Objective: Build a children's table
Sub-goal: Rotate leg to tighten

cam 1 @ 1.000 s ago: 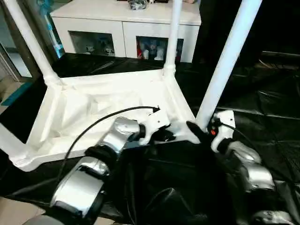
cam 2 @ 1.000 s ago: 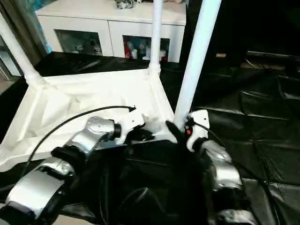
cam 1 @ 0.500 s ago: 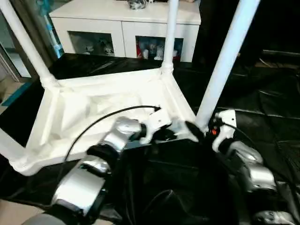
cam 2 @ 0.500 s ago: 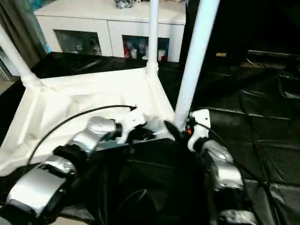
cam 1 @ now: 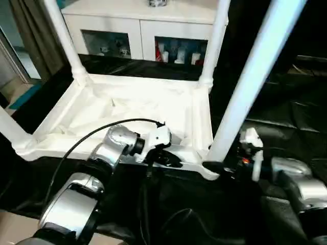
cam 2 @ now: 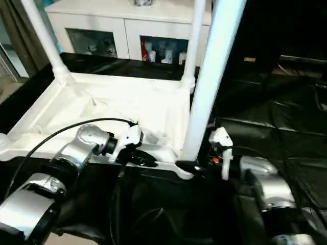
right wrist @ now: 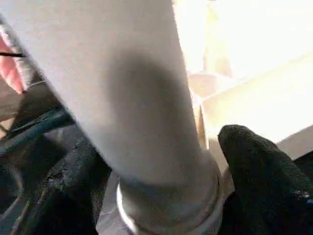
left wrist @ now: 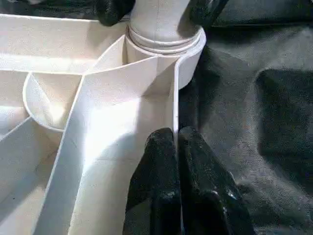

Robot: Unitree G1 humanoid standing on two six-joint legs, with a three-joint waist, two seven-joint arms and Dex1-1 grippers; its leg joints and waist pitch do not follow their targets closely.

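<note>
**Both grippers working the near corner of the upside-down table**

While the right gripper (right wrist: 161, 196) has its two black fingers (right wrist: 264, 181) spread on either side of the nearest leg (cam 1: 255, 76), right down at the base where the tube meets its collar, I honestly can't tell if they're actually squeezing it or just sitting around it. From the wrist camera the leg runs straight through the gap, one finger on each side.

Left gripper (left wrist: 177, 161) is a different story: its fingers are pressed together with the thin side wall of the table's rim caught between them, just beside that same corner socket (left wrist: 166, 44). From the head cameras you can see it reaching in over the near edge, a black cable (cam 1: 102, 133) looping along the silver forearm.

So the children's table (cam 1: 127, 109) is lying upside down on the black-covered work table (cam 1: 286, 112), ribbed underside facing up. Legs stick up from the corners: the near-right one the right gripper is at, a far-right one (cam 1: 217, 35), a far-left one (cam 1: 64, 38), and a near-left one (cam 1: 10, 130) cut off at the picture edge. The near-right corner sits close to the front edge of the work table.

Behind it all is a white cabinet (cam 1: 133, 25) with small items behind its glass-paned doors, and a dark curtain (cam 1: 30, 35) off to the left.
</note>
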